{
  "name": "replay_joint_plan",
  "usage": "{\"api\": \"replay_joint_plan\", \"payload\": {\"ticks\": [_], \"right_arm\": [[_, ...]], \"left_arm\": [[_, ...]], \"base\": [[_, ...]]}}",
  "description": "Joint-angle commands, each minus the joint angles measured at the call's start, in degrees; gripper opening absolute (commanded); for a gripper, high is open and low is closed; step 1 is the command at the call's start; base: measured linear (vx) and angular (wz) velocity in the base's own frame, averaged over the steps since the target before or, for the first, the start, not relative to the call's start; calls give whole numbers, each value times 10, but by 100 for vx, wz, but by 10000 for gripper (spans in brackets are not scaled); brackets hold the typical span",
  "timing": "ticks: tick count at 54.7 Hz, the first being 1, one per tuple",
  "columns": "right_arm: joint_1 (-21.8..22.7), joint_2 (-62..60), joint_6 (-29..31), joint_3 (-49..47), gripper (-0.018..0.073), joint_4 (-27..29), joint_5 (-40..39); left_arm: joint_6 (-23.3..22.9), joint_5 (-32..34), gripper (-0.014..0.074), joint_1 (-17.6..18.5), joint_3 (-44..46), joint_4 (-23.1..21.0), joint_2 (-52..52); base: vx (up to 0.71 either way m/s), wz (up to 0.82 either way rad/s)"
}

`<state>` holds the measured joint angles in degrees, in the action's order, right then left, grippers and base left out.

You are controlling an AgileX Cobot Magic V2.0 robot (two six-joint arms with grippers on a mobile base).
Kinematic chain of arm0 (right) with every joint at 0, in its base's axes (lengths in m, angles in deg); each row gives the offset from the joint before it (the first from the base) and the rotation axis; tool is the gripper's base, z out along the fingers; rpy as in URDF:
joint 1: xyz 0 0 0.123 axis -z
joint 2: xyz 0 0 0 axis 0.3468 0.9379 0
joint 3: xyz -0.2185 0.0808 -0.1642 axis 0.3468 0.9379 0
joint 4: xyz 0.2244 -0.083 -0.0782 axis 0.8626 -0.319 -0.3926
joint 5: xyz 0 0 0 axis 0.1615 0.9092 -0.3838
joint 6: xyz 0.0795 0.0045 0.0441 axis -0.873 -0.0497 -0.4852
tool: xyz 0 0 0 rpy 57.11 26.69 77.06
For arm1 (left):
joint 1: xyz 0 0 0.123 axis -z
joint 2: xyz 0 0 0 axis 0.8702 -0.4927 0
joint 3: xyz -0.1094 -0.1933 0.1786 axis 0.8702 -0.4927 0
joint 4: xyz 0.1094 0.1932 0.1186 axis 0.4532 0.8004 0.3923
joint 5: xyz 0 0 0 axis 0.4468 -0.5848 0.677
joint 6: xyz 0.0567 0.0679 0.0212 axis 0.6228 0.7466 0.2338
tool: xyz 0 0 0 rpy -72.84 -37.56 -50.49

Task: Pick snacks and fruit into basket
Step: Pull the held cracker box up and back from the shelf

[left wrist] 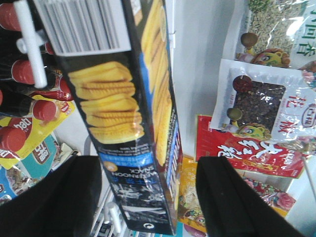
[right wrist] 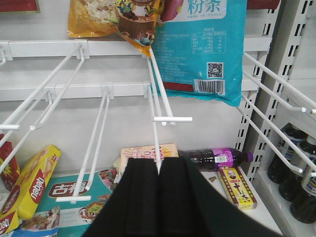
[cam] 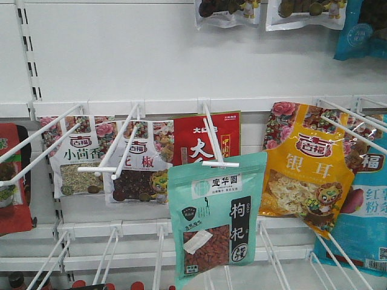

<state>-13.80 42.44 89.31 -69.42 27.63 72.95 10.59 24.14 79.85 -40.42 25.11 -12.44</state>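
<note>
Widely parted left fingers [left wrist: 54,197] flanking cracker box [left wrist: 123,123], right fingers [right wrist: 143,197] together

On the mint-green pouch [cam: 214,223], 宜华圆 is printed on the white top label [cam: 216,183] and 枸杞 on the black side strip [cam: 240,228]. 古福 and 银耳 are shown on the orange-yellow pouch [cam: 305,175]. 小茴香 is printed on the white pouch [cam: 75,158], and 花椒 on the neighbouring pouch [cam: 136,166]. "AFTERNOON SNACK" is read on the dark cracker box [left wrist: 128,113], which also carries a barcode [left wrist: 79,24]. 粉条 is seen on the blue pouch [right wrist: 202,44], above a QR code [right wrist: 215,70].
</note>
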Motion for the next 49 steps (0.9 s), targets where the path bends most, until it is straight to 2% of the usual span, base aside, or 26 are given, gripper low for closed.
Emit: {"api": "replay_joint_plan", "payload": {"ticks": [1, 36, 39, 49], "right_arm": [[1, -9, 6, 5, -10, -3, -48], [1, -9, 6, 5, -10, -3, -48], [1, -9, 6, 5, -10, -3, -48], [1, -9, 6, 5, -10, -3, -48]], "left_arm": [[-5, 59, 528, 9, 20, -2, -13], [-8, 105, 528, 9, 20, 0, -62], [-20, 106, 528, 9, 20, 10, -65], [-86, 124, 528, 9, 20, 81, -84]], "base": [[0, 0], [0, 0], [0, 0], [0, 0]]}}
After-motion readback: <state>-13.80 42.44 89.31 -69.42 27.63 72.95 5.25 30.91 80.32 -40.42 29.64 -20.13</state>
